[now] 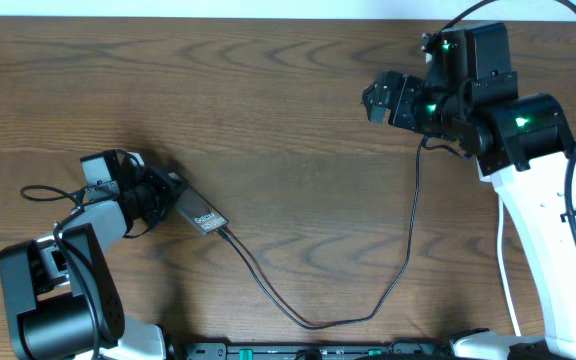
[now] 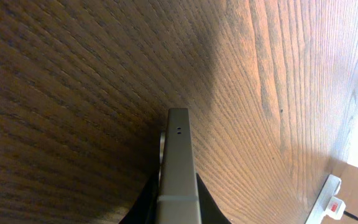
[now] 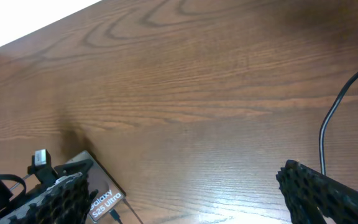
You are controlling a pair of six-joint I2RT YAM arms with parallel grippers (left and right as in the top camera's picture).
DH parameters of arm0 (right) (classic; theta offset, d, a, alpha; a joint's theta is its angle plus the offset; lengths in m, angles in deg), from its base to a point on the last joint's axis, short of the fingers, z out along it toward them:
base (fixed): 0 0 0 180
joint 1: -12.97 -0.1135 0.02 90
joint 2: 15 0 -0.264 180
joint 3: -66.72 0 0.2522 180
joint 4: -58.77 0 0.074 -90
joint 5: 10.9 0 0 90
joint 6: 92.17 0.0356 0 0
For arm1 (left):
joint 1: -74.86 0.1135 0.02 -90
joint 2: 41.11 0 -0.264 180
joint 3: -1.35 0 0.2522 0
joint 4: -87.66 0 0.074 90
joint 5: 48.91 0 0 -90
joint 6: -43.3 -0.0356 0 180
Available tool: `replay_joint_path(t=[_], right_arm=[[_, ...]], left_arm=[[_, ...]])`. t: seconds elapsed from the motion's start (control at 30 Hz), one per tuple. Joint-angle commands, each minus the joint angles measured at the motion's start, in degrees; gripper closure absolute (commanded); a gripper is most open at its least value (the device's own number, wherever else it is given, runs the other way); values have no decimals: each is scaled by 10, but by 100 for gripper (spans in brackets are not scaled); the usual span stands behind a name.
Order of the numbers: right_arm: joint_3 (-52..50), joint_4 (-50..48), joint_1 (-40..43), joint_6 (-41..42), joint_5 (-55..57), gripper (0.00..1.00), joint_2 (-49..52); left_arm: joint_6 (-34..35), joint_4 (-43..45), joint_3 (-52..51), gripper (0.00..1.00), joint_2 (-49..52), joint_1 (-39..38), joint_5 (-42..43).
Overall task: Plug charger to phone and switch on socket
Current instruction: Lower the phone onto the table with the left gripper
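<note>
Nearest, the left end effector (image 1: 171,200) is clamped on the phone (image 1: 200,217) at the counter's (image 1: 268,90) left, w/ the charger (image 1: 308,322) apparently seated in its end (plug step looks done). Farther back, the right end effector (image 1: 376,100) hangs wide and empty. The socket (image 2: 328,200) switch is left to flip, so approx. half remains.

Left pincer (image 1: 163,200) is clamped on one end of the phone (image 1: 202,218), which sits diagonal against the bench (image 1: 268,100) grain, label end pointing lower right. The charger (image 1: 313,322) meets that free end. Its thin black cable loops down toward the near edge, then climbs back up toward the right arm. Right pincer (image 1: 376,100) is well apart, way up top right.
</note>
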State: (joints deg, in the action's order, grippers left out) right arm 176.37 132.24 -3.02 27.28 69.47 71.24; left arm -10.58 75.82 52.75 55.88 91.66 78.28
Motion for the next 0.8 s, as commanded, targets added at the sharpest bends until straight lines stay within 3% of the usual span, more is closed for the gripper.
replay_joint_path(t=[0.0, 0.2, 0.43, 0.77], right_arm=[[7, 2, -3, -8, 7, 4, 0], [7, 6, -3, -9, 7, 5, 0], [7, 6, -3, -8, 7, 4, 0], [7, 15, -3, -9, 7, 5, 0]], left_arm=[[-5, -9, 3, 92, 16, -2, -19], [-5, -14, 3, 92, 16, -2, -19], [-5, -18, 3, 72, 16, -2, -19], [-5, -49, 3, 65, 16, -2, -19]])
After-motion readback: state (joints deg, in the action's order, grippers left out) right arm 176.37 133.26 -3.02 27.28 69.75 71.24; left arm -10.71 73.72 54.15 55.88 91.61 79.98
